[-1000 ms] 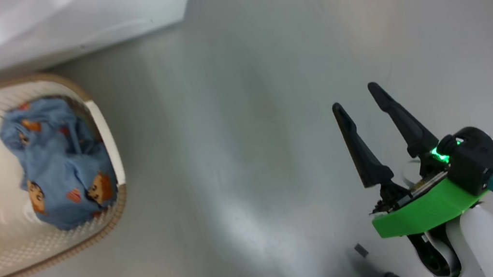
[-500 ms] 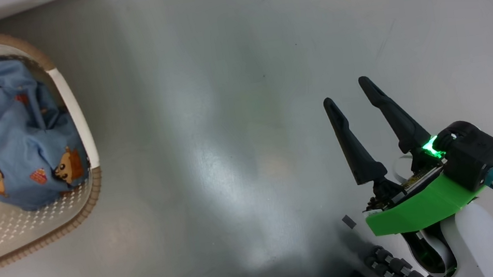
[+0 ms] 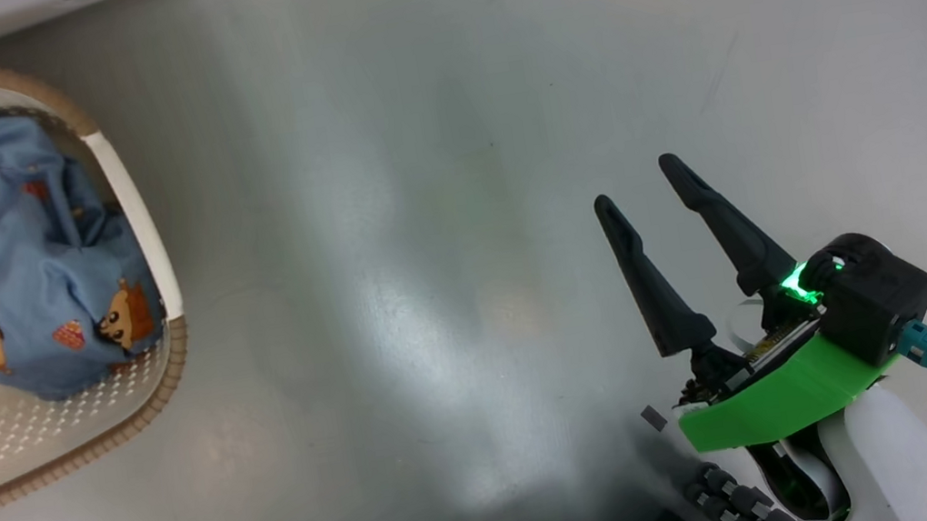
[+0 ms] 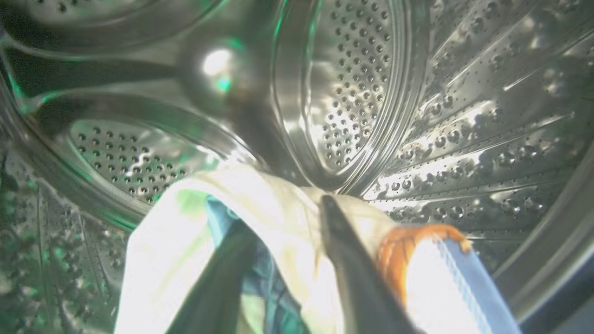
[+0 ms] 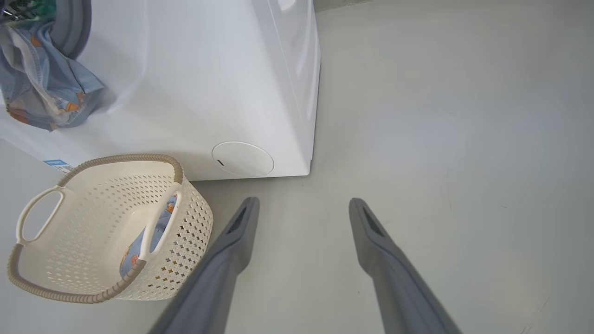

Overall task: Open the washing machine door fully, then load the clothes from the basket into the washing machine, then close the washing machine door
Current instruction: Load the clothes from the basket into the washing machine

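Deep inside the washing machine [image 4: 352,93], left gripper [image 4: 284,213] amid clothes [image 4: 162,246].

R gripper [image 3: 636,182] jaws wide apart, fingers pointing up-left in head view; pale forearm [image 3: 906,452] trailing to lower right; L gripper [image 4: 283,213] fingers parted.

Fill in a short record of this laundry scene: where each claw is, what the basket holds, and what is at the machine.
left claw: inside the steel drum, fingers apart, cream cloth draped over them
right claw: open, empty, above the floor
basket: blue printed garment inside
washing machine: hanging fabric spills from its opening
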